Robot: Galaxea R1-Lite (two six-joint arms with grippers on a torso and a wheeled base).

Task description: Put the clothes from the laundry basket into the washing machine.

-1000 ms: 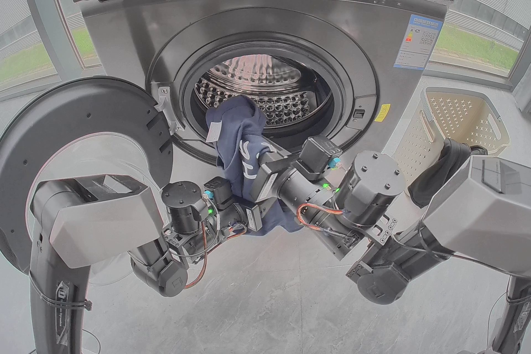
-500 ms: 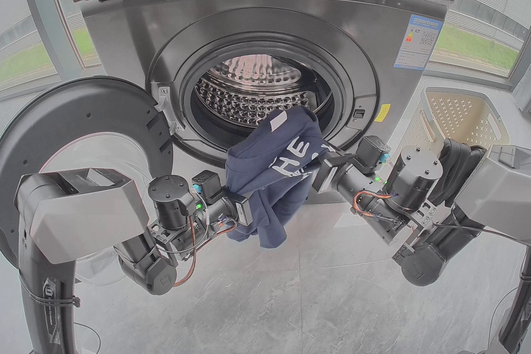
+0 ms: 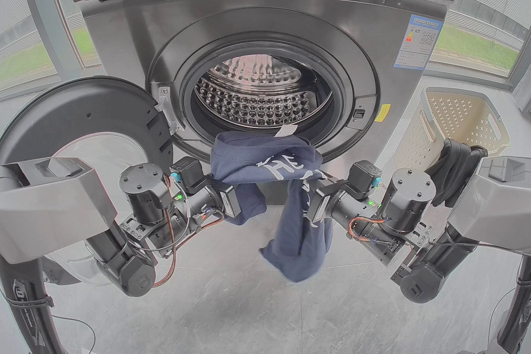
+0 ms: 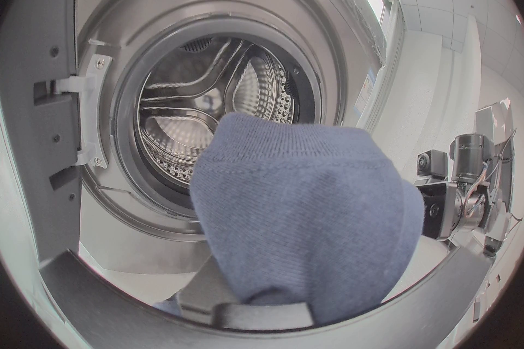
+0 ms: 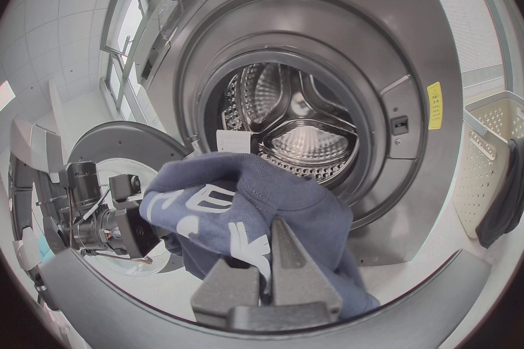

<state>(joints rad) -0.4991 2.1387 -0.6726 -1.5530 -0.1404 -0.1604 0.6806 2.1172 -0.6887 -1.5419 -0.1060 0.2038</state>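
Observation:
A navy blue garment (image 3: 265, 164) with white lettering hangs stretched between my two grippers, just below the open mouth of the washing machine (image 3: 254, 89). My left gripper (image 3: 235, 200) is shut on its left end, and the cloth (image 4: 305, 214) covers the fingers. My right gripper (image 3: 311, 203) is shut on the right part; its fingers (image 5: 297, 257) pinch the fabric (image 5: 245, 197). A long tail of the garment droops toward the floor. The drum (image 5: 295, 121) is bare inside.
The round washer door (image 3: 77, 117) stands swung open at the left, close behind my left arm. A beige laundry basket (image 3: 459, 112) leans beside the machine at the right, with a dark garment (image 3: 456, 167) draped over its rim. Grey tiled floor (image 3: 249, 305) lies below.
The garment was raised against the drum opening; it now hangs lower in front of the lip. My right arm swung right and down, my left arm lifted a little, and the cloth spread out between them.

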